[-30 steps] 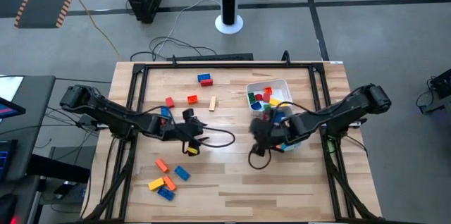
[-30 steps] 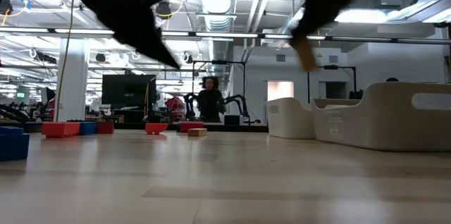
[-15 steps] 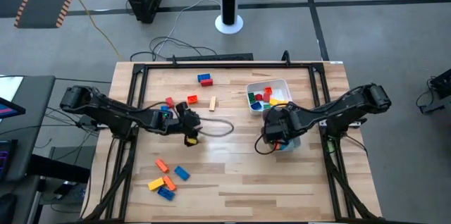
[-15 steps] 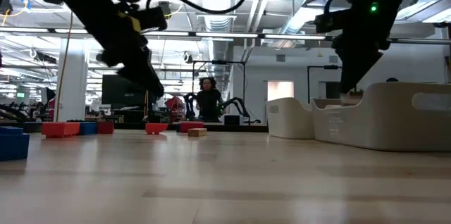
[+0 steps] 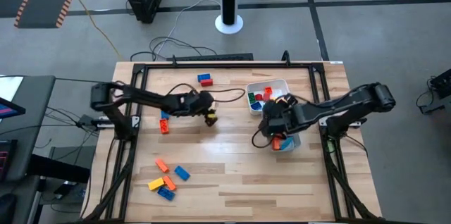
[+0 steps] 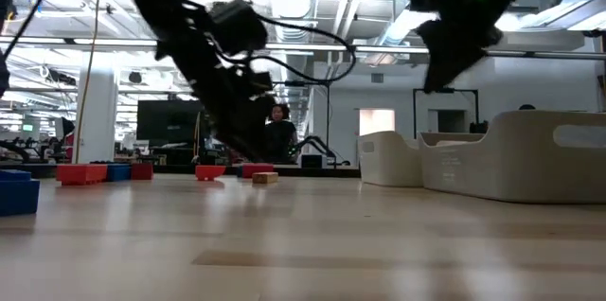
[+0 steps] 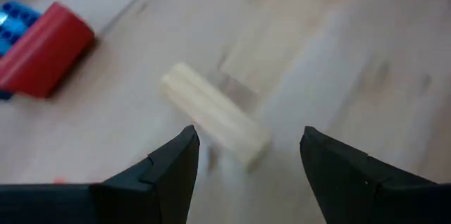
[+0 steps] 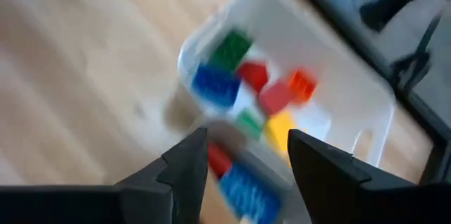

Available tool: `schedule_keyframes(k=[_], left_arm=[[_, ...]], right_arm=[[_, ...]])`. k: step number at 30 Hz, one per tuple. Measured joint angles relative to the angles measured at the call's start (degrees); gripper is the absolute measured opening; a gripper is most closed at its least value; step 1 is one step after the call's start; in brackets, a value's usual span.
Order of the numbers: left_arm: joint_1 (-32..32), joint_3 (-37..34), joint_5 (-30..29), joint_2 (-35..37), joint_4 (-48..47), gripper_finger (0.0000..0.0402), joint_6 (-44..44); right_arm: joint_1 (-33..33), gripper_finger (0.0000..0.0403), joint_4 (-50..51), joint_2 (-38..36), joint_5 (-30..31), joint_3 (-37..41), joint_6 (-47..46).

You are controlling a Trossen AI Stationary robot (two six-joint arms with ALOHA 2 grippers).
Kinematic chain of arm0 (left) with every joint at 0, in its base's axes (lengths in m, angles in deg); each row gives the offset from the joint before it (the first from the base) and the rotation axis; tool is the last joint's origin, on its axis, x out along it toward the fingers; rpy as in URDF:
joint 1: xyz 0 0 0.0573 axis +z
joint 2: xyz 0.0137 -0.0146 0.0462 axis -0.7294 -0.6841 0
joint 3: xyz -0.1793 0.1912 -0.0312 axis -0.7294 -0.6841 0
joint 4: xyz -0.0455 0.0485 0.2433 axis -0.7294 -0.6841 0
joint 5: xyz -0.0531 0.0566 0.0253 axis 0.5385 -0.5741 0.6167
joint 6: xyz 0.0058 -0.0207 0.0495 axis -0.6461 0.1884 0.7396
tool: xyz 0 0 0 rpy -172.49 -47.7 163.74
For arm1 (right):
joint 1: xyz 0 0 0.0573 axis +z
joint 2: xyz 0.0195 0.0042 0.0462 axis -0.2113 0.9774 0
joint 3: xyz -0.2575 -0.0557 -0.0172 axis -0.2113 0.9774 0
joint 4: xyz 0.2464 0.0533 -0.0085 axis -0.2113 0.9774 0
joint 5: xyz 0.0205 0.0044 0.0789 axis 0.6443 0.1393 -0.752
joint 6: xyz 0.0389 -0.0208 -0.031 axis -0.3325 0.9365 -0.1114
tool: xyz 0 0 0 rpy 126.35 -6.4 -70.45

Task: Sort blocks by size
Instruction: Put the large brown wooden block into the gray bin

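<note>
Sorting in progress, read from left to right. A loose cluster of orange and blue blocks [image 5: 166, 179] lies at the near left of the table [image 5: 232, 182]. The left pincer [image 5: 209, 115], fingers apart and empty, hovers just over a tan bar-shaped block [image 7: 214, 115] lying flat on the wood, with a red block [image 7: 44, 49] nearby; the step in hand appears to be picking up this bar, which calls for lowering and closing across its narrow sides. A red-and-blue pair [image 5: 205, 79] sits near the far edge. The right pincer [image 5: 273, 113], fingers apart and empty, hangs over two tubs: a white tub [image 5: 282, 83] holding red, green, blue and yellow blocks, and another white tub [image 5: 294, 141] holding red and blue ones
</note>
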Motion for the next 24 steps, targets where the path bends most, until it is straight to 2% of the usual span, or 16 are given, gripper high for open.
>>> schedule_keyframes(k=[6, 15, 19, 24], left_arm=[[2.8, 5.1, -1.8, -6.5, 0.1, 0.0238, -1.5], [4.3, 6.0, -0.3, -10.2, 0.2, 0.0231, -1.2], [3.5, 6.0, 0.0, -10.2, 0.4, 0.0187, 1.0], [2.8, 6.0, 0.6, -10.2, 0.2, 0.0095, 3.9]], right_arm=[[1.8, 0.0212, -5.7, -4.2, 0.9, 0.2, 4.5], [7.0, 0.0197, -5.9, -4.6, 2.8, 0.3, 4.7], [6.7, 0.0188, -6.0, -4.6, 2.9, 0.3, 4.7], [6.2, 0.0179, -6.3, -4.6, 3.1, 0.3, 4.6]])
